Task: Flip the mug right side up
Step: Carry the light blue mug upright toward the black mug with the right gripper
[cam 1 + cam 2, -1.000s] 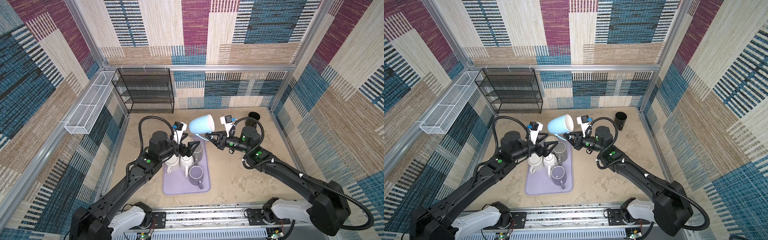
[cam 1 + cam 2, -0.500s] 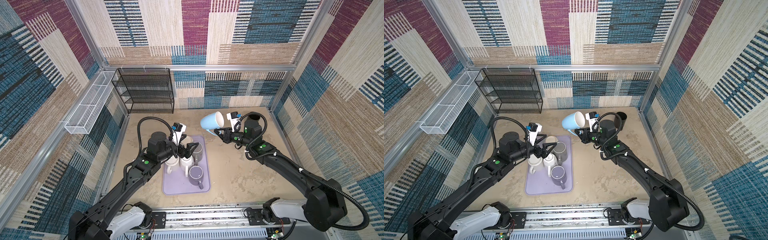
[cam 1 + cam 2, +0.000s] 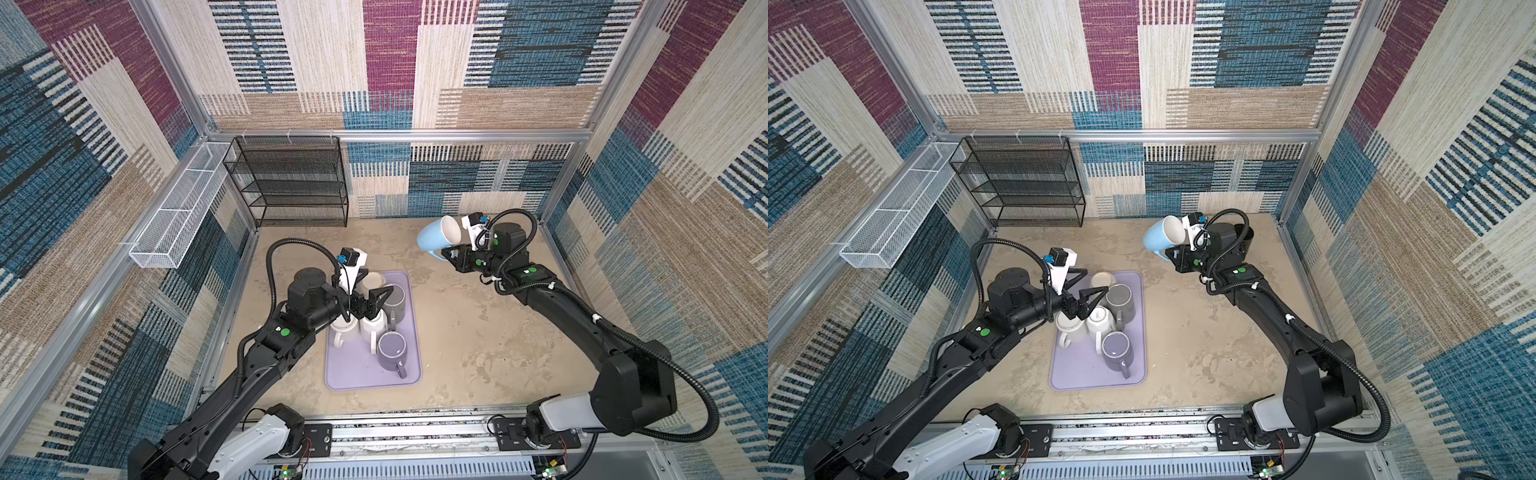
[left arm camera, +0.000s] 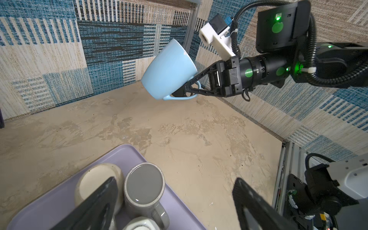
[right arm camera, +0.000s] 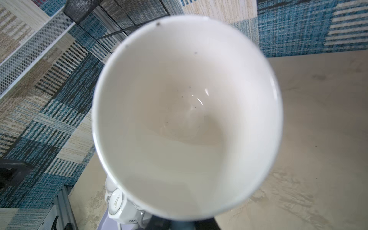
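Note:
A light blue mug [image 3: 434,239] [image 3: 1158,239] [image 4: 169,69] with a white inside hangs in the air over the back right of the table. My right gripper [image 3: 451,252] [image 3: 1173,251] [image 4: 186,91] is shut on its handle. The mug is tilted, its mouth slanting up toward the right wrist, so its white inside [image 5: 187,111] fills the right wrist view and hides the jaws. My left gripper [image 3: 374,284] [image 3: 1090,284] [image 4: 175,179] stands open and holds nothing, high above the mugs at the far end of the purple tray [image 3: 353,374] [image 4: 49,209].
The tray holds several mugs with their bases up: grey [image 3: 395,299] [image 4: 144,183], cream [image 3: 372,282], two white [image 3: 372,328] and purple-grey [image 3: 392,351]. A black cup [image 3: 1246,239] stands behind the right arm. A black wire rack [image 3: 291,183] is at the back left, and a white wire basket [image 3: 178,216] hangs on the left wall.
My right gripper has carried the blue mug from above the tray's far end to the back right and kept its mouth toward the wrist. The left gripper has stayed open over the tray.

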Controlling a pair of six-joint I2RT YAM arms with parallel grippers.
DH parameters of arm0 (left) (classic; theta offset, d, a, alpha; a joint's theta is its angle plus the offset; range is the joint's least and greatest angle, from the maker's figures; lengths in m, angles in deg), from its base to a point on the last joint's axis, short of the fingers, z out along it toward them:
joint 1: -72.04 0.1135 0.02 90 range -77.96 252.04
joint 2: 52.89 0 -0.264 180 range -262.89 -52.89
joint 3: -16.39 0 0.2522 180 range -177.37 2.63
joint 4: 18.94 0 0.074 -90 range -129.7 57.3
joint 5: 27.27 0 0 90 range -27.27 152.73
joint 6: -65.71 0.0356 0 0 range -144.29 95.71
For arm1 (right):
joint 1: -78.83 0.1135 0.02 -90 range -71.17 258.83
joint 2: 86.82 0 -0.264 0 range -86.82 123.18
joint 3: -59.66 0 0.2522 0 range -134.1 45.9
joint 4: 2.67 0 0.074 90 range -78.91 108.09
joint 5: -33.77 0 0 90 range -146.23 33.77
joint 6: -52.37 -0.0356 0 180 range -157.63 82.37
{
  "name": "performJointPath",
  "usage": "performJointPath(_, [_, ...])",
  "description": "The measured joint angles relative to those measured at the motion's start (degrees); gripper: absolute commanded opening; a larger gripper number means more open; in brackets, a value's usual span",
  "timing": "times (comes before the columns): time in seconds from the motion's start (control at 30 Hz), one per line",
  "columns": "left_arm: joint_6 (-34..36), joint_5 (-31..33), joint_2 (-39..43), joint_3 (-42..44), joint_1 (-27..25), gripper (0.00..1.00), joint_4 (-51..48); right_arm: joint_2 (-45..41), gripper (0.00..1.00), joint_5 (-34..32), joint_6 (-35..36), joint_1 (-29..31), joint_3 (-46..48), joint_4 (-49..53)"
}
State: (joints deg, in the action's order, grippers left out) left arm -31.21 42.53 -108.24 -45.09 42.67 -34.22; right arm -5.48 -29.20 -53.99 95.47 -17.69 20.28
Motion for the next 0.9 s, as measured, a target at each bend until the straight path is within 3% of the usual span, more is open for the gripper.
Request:
performJointPath(0.53, [1.05, 2.25, 2.62, 0.44, 0.00, 0.91, -3.04, 4.79, 0.00, -3.76, 4.87, -6.12, -3.63, 6.14])
performJointPath(0.9, [1.09, 3.50, 3.41, 0.74, 0.00, 0.91, -3.43, 11.08, 0.00, -11.45, 8.04, -8.02, -10.10, 12.28])
